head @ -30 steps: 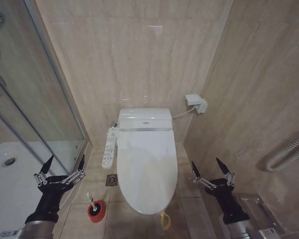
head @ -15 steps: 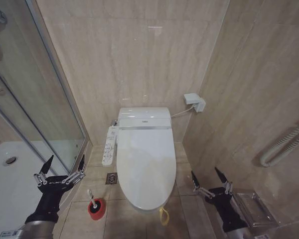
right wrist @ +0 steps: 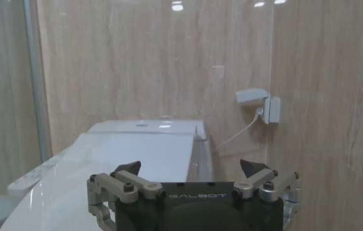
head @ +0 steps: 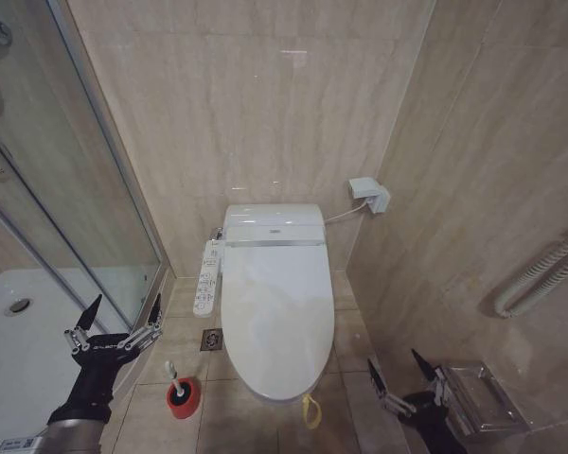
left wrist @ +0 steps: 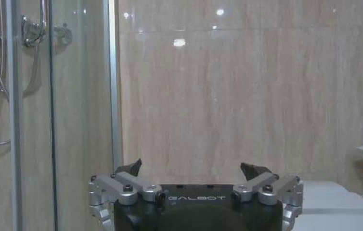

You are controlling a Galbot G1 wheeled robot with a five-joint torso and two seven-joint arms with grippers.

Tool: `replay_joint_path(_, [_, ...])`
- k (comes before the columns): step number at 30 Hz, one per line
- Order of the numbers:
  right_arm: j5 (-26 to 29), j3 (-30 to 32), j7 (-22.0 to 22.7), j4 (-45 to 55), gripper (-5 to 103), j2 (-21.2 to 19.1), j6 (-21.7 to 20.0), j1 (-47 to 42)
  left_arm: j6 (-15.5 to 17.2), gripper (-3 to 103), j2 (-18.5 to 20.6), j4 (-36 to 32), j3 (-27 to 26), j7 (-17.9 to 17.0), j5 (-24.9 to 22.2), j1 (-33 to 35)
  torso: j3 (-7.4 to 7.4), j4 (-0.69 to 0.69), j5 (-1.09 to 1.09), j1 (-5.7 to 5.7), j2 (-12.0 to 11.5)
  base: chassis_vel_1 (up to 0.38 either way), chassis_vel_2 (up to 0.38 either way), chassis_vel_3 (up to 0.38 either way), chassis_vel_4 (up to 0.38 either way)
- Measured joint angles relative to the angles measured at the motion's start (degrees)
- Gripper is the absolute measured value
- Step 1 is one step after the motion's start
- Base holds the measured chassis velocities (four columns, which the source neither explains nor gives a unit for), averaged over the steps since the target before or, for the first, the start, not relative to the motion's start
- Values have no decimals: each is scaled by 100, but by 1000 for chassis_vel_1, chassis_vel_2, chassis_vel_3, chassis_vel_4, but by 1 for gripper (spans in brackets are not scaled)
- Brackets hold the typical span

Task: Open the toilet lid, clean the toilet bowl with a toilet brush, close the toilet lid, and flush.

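Note:
The white toilet lid (head: 276, 317) lies shut over the toilet bowl, which is hidden beneath it. A yellow loop strap (head: 310, 411) hangs at the lid's front edge. The toilet brush (head: 173, 375) stands in its red cup holder (head: 182, 398) on the floor left of the toilet. My left gripper (head: 115, 314) is open, held above the floor left of the brush. My right gripper (head: 405, 370) is open, low at the right of the toilet, near the front. The lid (right wrist: 123, 163) also shows in the right wrist view beyond the open right gripper (right wrist: 192, 169).
A long white remote panel (head: 207, 274) hangs at the toilet's left side. A glass shower door (head: 66, 180) and white shower tray (head: 19, 331) are on the left. A wall socket box (head: 371, 195) and a clear holder (head: 478, 397) sit on the right wall.
The head view has shifted and tilted slightly. My right gripper has dropped lower and toward the bottom edge of the head view. The left gripper has stayed put.

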Motion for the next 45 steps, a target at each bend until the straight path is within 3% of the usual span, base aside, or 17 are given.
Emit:
replay_joint_path(13, [-515,-311,-193,-690,100,-127,337,-134,0,100,0,0,0,0,0,0,0,1,0,0,0,0,0,0,0])
replay_joint_path(22, [-626,-646,-166,-1216,100,-218,6,222,0,100,0,0,0,0,0,0,0,1,0,0,0,0,0,0,0])
replay_joint_path(31, [-828,-877,-51,-1581,100,-564,-388,698,0,100,0,0,0,0,0,0,0,2,0,1,-1,0,0,0,0])
replay_joint_path(45, [-984,-1379,-52,-2072,100,-763,-488,826,0,100,0,0,0,0,0,0,0,0,0,1,-1,0,0,0,0])
